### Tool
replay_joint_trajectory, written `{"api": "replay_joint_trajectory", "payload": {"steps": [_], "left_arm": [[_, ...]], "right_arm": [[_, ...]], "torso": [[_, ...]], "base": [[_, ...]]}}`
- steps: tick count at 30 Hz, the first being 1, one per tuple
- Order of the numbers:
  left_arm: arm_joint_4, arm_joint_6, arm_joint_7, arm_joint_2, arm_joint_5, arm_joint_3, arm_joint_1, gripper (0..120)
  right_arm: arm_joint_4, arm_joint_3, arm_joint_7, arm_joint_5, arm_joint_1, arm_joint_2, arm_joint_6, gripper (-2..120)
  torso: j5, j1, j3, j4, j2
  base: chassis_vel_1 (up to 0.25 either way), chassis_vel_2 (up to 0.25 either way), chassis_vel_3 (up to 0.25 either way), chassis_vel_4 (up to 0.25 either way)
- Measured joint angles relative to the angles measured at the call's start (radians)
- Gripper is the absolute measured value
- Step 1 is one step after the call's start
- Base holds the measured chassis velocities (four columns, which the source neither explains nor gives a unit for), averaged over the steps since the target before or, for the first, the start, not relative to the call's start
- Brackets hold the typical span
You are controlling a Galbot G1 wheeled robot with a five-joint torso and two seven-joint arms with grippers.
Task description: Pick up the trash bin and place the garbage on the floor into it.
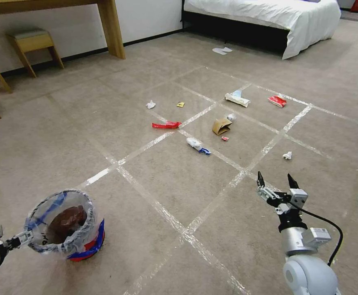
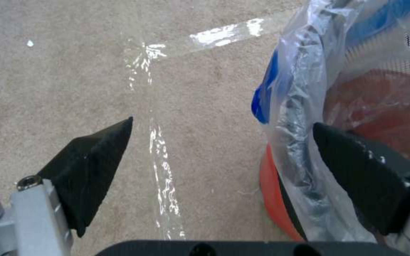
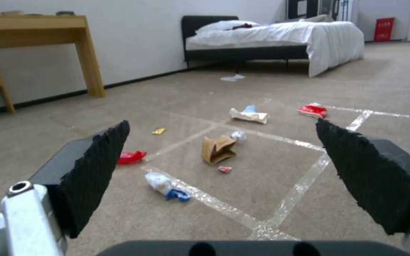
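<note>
Head view. Trash bin point(image 1: 64, 223) sits on the carpet at 7 o'clock, red bucket with a clear liner marked in blue; something dark reddish-brown lies in the bottom, cannot tell what. Left gripper point(image 1: 17, 241) reaches in from the 8 o'clock edge, tips at the bin's near rim. Right gripper point(image 1: 276, 180) hovers at 4 o'clock, fingers spread, holding nothing. Garbage is strewn near frame centre, well apart from the bin: red wrapper strip point(image 1: 166, 124), brown paper bag point(image 1: 221, 125), white packet point(image 1: 237, 99) at 1 o'clock, red-white packet point(image 1: 277, 101) beyond it, crumpled tissue point(image 1: 287, 155) nearest the right gripper.

Left wrist view. Left gripper's pads wide apart: one finger point(image 2: 93, 167) over bare carpet outside the bin, the other point(image 2: 357, 167) on the liner side, seemingly inside the rim. The bin wall and bunched plastic point(image 2: 300, 117) stand between them, not yet clamped.

Risk, judged: closing here may pinch slack liner rather than the hard rim, so the bag slides or pulls out on lifting and the bin tips or drops. A one-sided rim hold could also let the bucket swing and spill its contents.

Right wrist view. Right gripper open, paper bag point(image 3: 217, 149) dead ahead between the pads' sightline, tissue with blue mask point(image 3: 167, 186) nearer.
</note>
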Motion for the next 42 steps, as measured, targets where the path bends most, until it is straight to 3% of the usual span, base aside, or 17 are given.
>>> {"api": "replay_joint_trajectory", "payload": {"steps": [13, 21, 42], "left_arm": [[-0.016, 0.001, 0.002, 0.011, -0.007, 0.019, 0.000, 100], [-0.004, 0.002, 0.039, 0.031, 0.000, 0.022, -0.003, 100], [0.099, 0.002, 0.092, 0.084, -0.027, 0.056, -0.056, 99]], "right_arm": [[0.009, 0.000, 0.000, -0.002, -0.006, 0.005, 0.000, 100], [0.016, 0.000, 0.000, -0.002, -0.007, 0.005, 0.000, 100], [0.018, 0.003, 0.000, -0.006, -0.007, 0.010, 0.000, 100]], "torso": [[0.0000, 0.000, 0.000, 0.0000, 0.000], [0.0000, 0.000, 0.000, 0.0000, 0.000], [0.0000, 0.000, 0.000, 0.0000, 0.000]], "base": [[0.000, 0.000, 0.000, 0.000], [0.000, 0.000, 0.000, 0.000], [0.000, 0.000, 0.000, 0.000]]}}
